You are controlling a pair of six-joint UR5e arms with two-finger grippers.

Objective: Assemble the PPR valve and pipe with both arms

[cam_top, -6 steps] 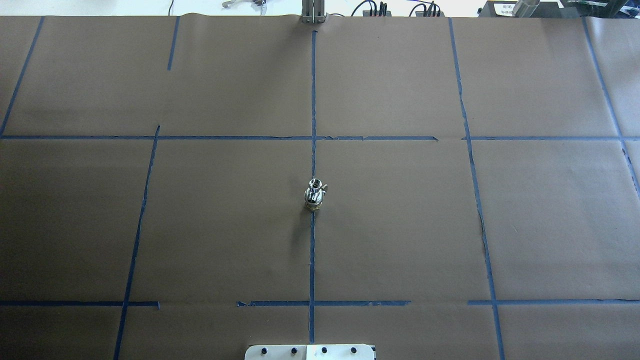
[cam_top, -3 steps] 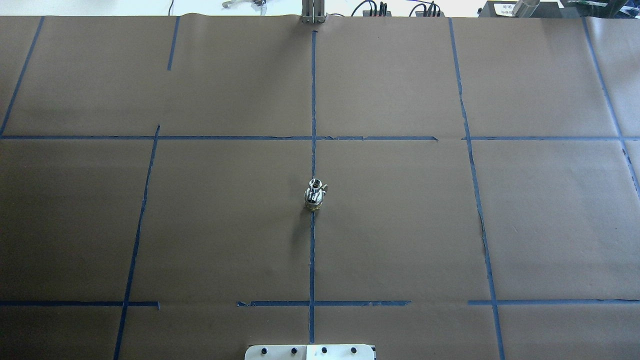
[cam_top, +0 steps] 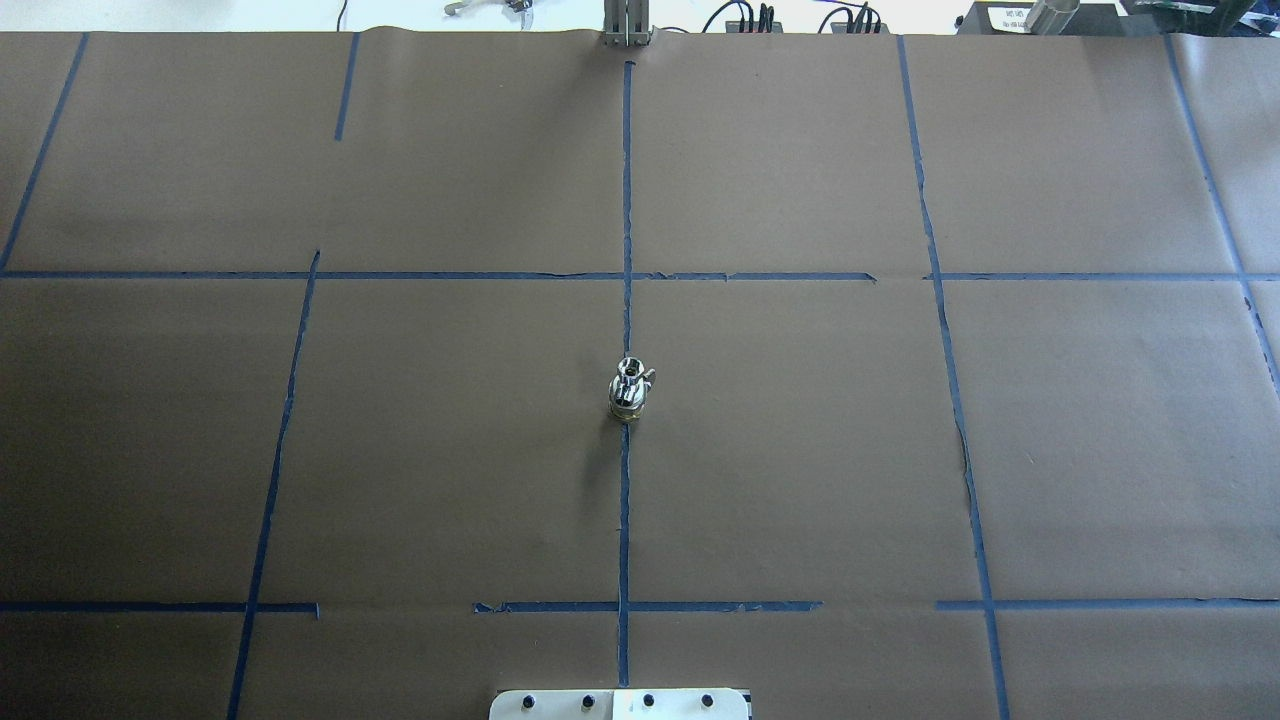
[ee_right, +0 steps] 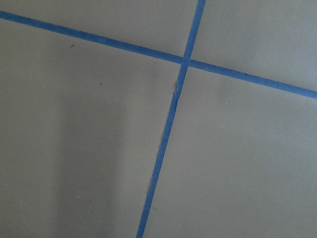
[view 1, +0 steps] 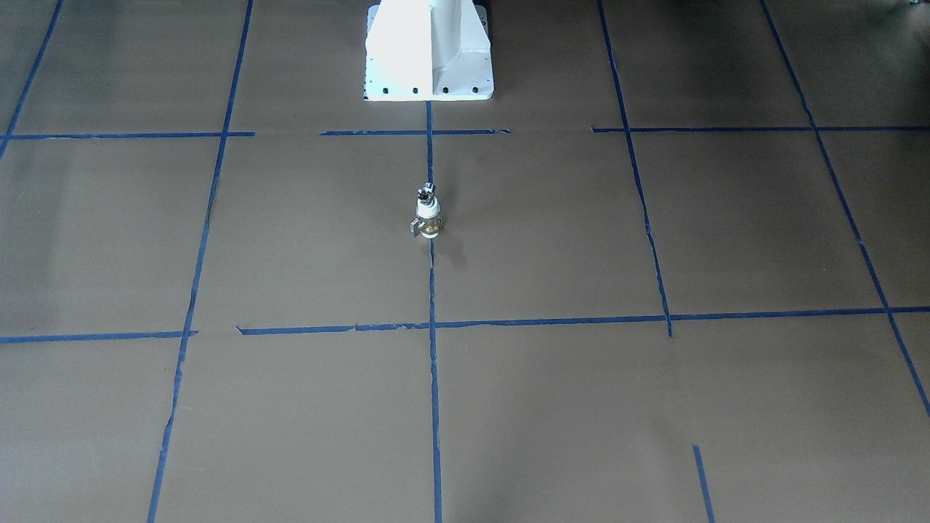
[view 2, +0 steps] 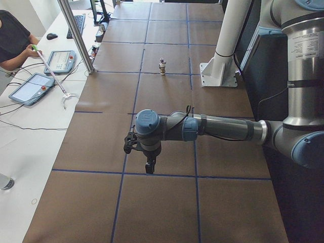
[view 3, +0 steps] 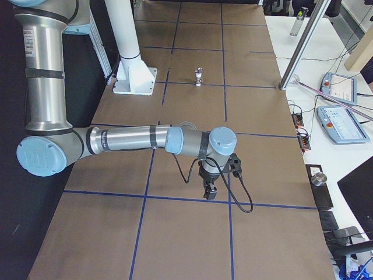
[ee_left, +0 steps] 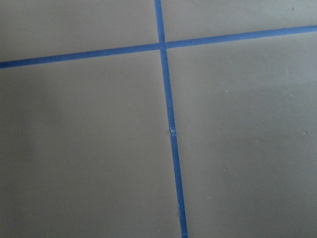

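I see the left gripper (view 2: 149, 164) near the desk's (cam_top: 800, 450) left end, opening impossible to tell, the pipe (view 1: 425, 195) seated upright atop the PPR valve (view 1: 429, 216) mid-desk, and the right gripper (view 3: 210, 189) near the right end, equally untellable, so I judge assembly finished, needing only a check.

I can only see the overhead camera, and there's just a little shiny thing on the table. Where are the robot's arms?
Observer: The exterior left view shows the left arm stretched low over the table, the left gripper pointing down.
Operator: And the other arm?
Observer: In the exterior right view the right arm reaches out low too, the right gripper near a crossing of blue tape.
Operator: Is the shiny thing one piece?
Observer: From the front it is two: the silver pipe stands upright on the white PPR valve.
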